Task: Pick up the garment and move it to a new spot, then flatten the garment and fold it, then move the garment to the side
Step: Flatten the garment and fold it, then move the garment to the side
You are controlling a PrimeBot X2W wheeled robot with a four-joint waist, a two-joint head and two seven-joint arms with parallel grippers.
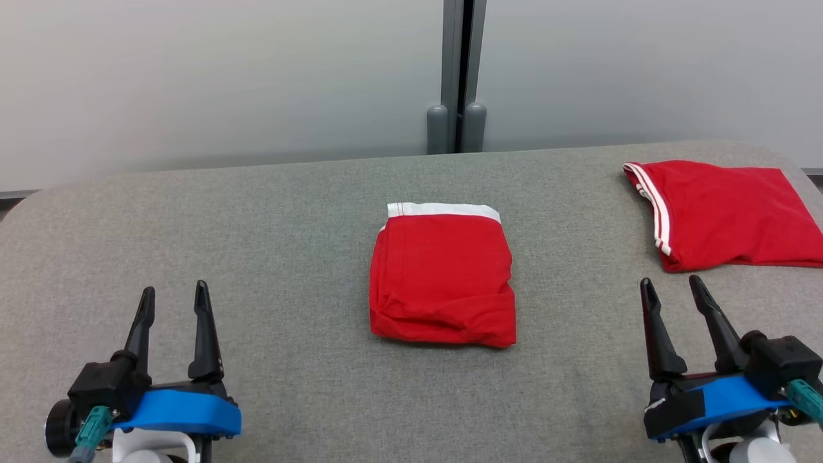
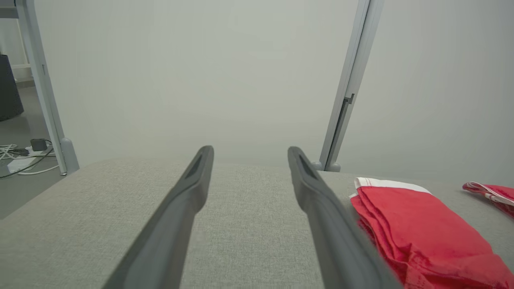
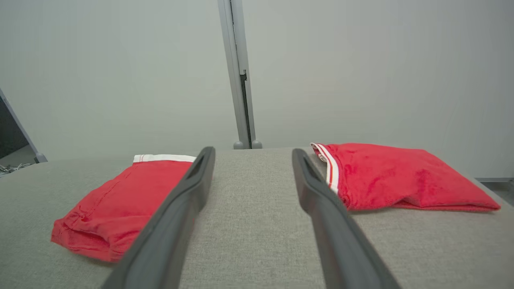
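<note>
A red garment (image 1: 442, 276) with a white band along its far edge lies folded into a compact rectangle at the middle of the grey table (image 1: 289, 212). The left wrist view has it at the lower right (image 2: 421, 228), the right wrist view at the left (image 3: 120, 200). My left gripper (image 1: 175, 302) stands open at the lower left, well apart from the garment, with nothing between its fingers. My right gripper (image 1: 672, 289) stands open at the lower right, also empty and clear of the cloth.
A second red garment (image 1: 726, 212) with white stripes lies folded at the table's far right, seen too in the right wrist view (image 3: 401, 176). A pale partition wall with a grey post (image 1: 458, 77) stands behind the table. Cables lie on the floor (image 2: 20, 156) left of it.
</note>
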